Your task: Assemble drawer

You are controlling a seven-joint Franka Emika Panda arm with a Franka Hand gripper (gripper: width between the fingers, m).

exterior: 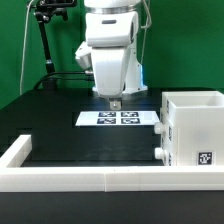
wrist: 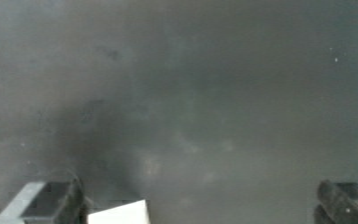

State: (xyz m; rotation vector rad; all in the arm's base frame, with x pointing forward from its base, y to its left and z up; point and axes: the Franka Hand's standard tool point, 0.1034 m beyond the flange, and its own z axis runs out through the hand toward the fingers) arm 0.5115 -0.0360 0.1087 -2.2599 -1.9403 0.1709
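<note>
The white drawer housing (exterior: 195, 128) stands at the exterior view's right, tall and open-topped, with a square tag low on its front. Two small knobs (exterior: 160, 142) stick out of its left side, so a knobbed tray seems to sit inside; I cannot tell how many. My gripper (exterior: 115, 103) hangs over the table centre, just above the marker board (exterior: 120, 118), well left of the housing. In the wrist view both fingertips (wrist: 43, 203) stand wide apart with only dark table between them. The gripper is open and empty.
A low white border wall (exterior: 70, 177) runs along the front and turns back at the exterior view's left. A black stand with cables (exterior: 45, 40) rises at the back left. A white corner (wrist: 119, 214) shows by one finger in the wrist view.
</note>
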